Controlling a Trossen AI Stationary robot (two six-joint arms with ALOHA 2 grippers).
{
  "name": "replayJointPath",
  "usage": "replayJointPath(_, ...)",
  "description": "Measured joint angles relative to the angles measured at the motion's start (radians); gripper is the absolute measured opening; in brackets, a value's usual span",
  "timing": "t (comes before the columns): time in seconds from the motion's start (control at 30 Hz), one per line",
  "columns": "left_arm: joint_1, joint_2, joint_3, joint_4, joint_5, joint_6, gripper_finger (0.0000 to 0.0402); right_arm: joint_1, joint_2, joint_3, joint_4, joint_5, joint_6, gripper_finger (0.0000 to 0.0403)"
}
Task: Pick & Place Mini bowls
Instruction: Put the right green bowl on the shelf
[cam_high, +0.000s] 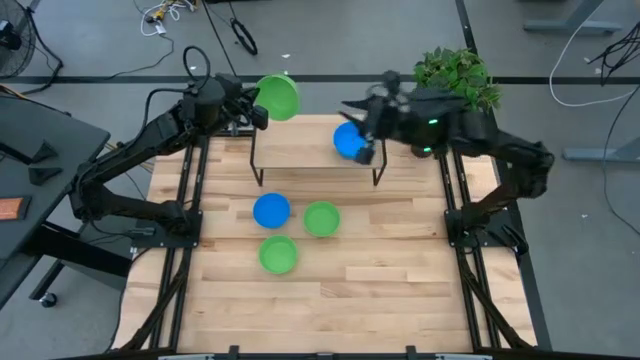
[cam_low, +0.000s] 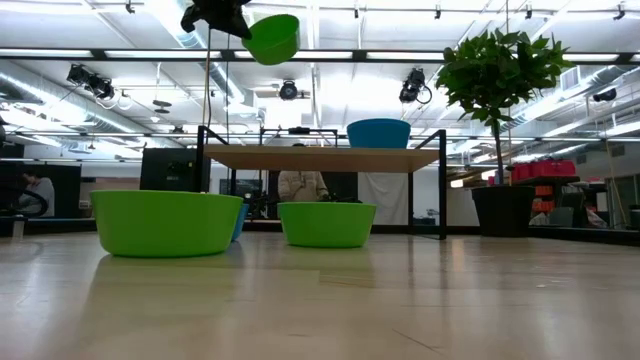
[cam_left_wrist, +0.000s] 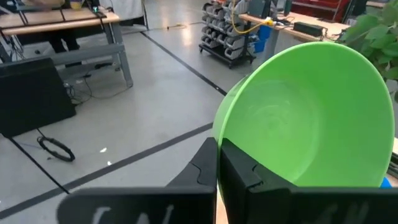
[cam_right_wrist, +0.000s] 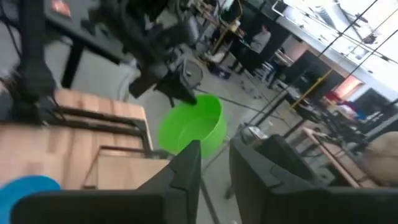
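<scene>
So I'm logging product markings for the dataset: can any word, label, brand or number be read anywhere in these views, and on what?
None can be read.
The green mini bowl held in the left tool: plain, no print.
The blue mini bowl on the raised shelf: plain as well.
Room clutter in the background: too small or blurred to tell.

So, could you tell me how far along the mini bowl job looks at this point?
Done, apparently: one bright blue plastic bowl sits on the small raised wooden shelf, with the right tool beside it. In hand: the left tool holds a bright green plastic bowl aloft near the shelf's far edge. Left: a blue bowl and two green bowls wait on the wooden table.
</scene>
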Motion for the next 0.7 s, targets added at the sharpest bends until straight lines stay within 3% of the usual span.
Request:
replayJointPath(0.43,-0.005,0.0,0.0,-0.1,0.086,-0.112,0.0005,-0.008,-0.242,0.0,-0.164,-0.048,0.111,0.0005)
replayJointPath(0.7,-0.005,0.0,0.0,-0.13,0.097,-0.144,0.0004,-0.008,-0.344,0.0,-0.208,-0.141,0.295,0.0003)
